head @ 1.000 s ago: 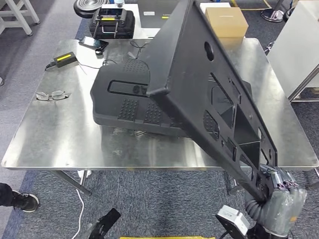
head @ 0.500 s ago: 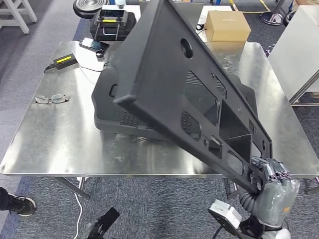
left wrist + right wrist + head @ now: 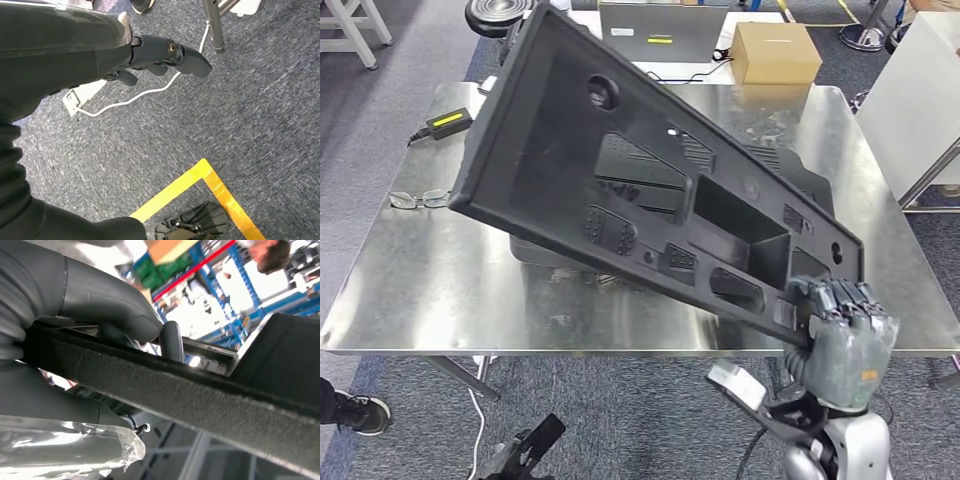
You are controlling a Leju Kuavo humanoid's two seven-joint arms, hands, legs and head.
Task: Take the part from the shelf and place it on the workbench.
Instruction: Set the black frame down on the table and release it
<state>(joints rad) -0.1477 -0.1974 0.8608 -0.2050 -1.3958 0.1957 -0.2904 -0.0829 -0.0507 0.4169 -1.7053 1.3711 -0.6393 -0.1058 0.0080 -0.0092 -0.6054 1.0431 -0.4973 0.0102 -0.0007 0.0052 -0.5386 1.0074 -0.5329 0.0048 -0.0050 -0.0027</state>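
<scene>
The robot's right hand (image 3: 841,335) grips the near right corner of the large black part (image 3: 622,190), holding it tilted above the steel workbench (image 3: 433,290) and over another black part (image 3: 803,185) lying there. The left hand (image 3: 158,50) hangs open over carpet. By appearances, the fetch is done; lowering and release remain.

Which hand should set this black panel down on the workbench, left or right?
Right. The right hand already grips the black panel by its near end, holding it tilted over the workbench. The left hand hangs empty over the carpet, away from the panel.
</scene>
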